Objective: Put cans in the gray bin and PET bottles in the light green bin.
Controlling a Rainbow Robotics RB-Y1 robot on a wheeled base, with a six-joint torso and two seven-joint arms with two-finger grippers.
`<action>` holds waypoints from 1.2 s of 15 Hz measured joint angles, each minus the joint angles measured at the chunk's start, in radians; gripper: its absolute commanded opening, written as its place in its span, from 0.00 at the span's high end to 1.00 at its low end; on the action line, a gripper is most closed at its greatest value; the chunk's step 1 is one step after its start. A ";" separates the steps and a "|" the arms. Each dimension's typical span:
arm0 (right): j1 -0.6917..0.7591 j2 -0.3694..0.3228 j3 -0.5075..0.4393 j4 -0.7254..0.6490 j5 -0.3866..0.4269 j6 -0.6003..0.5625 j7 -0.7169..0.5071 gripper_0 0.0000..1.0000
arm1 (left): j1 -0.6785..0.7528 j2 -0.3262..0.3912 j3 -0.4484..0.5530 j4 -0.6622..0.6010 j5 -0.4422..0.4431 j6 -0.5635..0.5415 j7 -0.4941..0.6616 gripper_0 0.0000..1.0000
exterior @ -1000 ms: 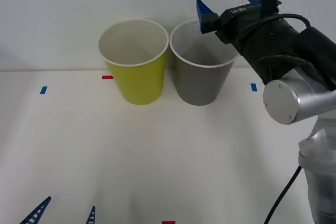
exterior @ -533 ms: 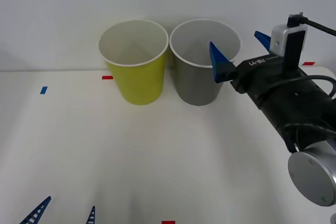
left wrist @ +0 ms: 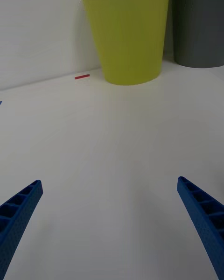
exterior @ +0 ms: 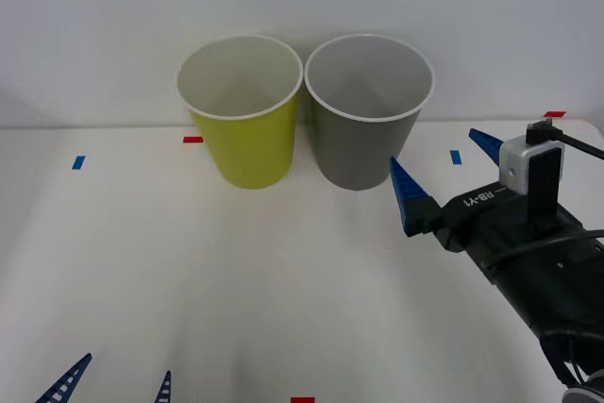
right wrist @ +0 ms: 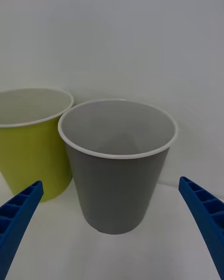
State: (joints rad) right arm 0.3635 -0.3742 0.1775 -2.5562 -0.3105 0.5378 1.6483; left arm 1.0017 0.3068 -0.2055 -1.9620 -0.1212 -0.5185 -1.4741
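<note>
Right gripper (exterior: 444, 172): sits at the right of the front view, just in front of and to the right of the gray bin (exterior: 368, 110), fingers spread wide with nothing between them.
Left gripper (exterior: 113, 386): parked at the lower left of the front view, its two blue tips also apart and empty, low over the table (exterior: 236, 280).
Gray bin: upright at top centre, touching or nearly touching the light green bin (exterior: 242, 110) on its left (the pair stand side by side so each sort is a short reach).
Bin contents: the gray bin's floor is not visible in the right wrist view, so a can may lie at the bottom; I cannot tell.
Light green bin: upright, its visible inside is pale and bare.
Can and bottles: none lies on the visible table.
Reading: the right arm's released, empty hand beside the gray bin suits a drop already made.
Markers: small red and blue tape marks (exterior: 192, 139) dot the table.
</note>
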 measured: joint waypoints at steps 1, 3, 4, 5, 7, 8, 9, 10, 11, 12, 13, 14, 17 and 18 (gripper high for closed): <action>0.014 -0.005 0.002 -0.002 0.001 -0.002 0.001 0.00 | 0.000 0.000 0.000 0.000 0.000 0.000 0.000 0.00; 0.052 0.023 0.006 -0.002 0.004 -0.011 0.009 0.00 | 0.000 0.000 0.000 0.000 0.000 0.000 0.000 0.00; 0.063 0.035 0.010 0.002 0.013 -0.018 0.012 0.00 | 0.000 0.000 0.000 0.000 0.000 0.000 0.000 0.00; 0.071 0.041 0.018 0.020 0.035 -0.053 0.013 0.00 | 0.000 0.000 0.000 0.000 0.000 0.000 0.000 0.00; 0.086 0.049 0.041 0.096 0.119 -0.215 0.007 0.00 | 0.000 0.000 0.000 0.000 0.000 0.000 0.000 0.00; 0.097 0.055 0.051 0.147 0.163 -0.305 0.001 0.00 | 0.000 0.000 0.000 0.000 0.000 0.000 0.000 0.00; 0.113 0.061 0.058 0.201 0.207 -0.398 -0.011 0.00 | 0.000 0.000 0.000 0.000 0.000 0.000 0.000 0.00; 0.132 0.068 0.063 0.254 0.241 -0.490 -0.033 0.00 | 0.000 0.000 0.000 0.000 0.000 0.000 0.000 0.00; 0.157 0.075 0.066 0.304 0.265 -0.578 -0.057 0.00 | 0.000 0.000 0.000 0.000 0.000 0.000 0.000 0.00; 0.187 0.079 0.066 0.354 0.283 -0.667 -0.077 0.00 | 0.000 0.000 0.000 0.000 0.000 0.000 0.000 0.00; 0.227 0.084 0.062 0.400 0.294 -0.739 -0.091 0.00 | 0.000 0.000 0.000 0.000 0.000 0.000 0.000 0.00; 0.283 0.092 0.057 0.434 0.301 -0.795 -0.101 0.00 | 0.000 0.000 0.000 0.000 0.000 0.000 0.000 0.00; 0.415 0.126 0.017 0.460 0.353 -0.887 -0.118 0.00 | 0.000 0.000 0.000 0.000 0.000 0.000 0.000 0.00; 0.436 0.132 0.002 0.464 0.384 -0.908 -0.132 0.00 | 0.000 0.000 0.000 0.000 0.000 0.000 0.000 0.00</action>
State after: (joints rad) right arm 0.7990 -0.2417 0.1796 -2.0920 0.0731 -0.3706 1.5163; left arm 1.0017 0.3068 -0.2055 -1.9619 -0.1212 -0.5185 -1.4741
